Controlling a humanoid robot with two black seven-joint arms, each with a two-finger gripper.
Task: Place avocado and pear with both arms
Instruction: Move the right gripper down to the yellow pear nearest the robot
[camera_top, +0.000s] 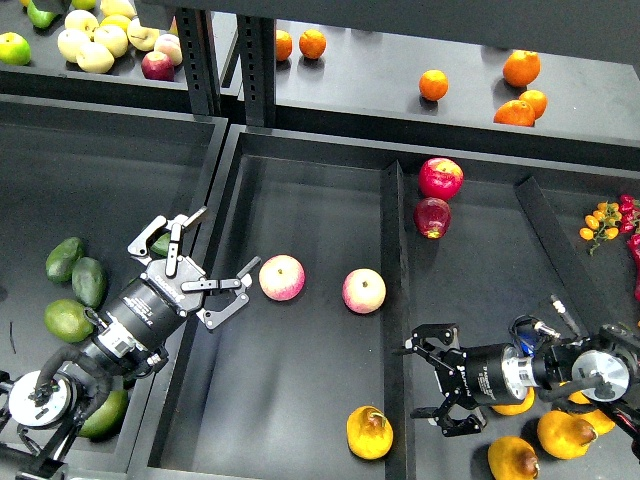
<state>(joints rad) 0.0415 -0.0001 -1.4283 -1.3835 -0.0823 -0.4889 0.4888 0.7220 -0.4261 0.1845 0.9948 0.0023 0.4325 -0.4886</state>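
The right gripper (432, 383), jaws wide and empty, hovers just right of a pear (369, 432), a firm, smooth fruit likely best gripped across its squat middle. Farther off, the left gripper (205, 270), jaws also wide, holds nothing; avocados (88, 281), probably slick and bruisable, lie behind it.

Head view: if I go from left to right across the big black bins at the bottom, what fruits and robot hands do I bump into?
Avocados → left gripper → pink apple → second pink apple → right gripper → pears
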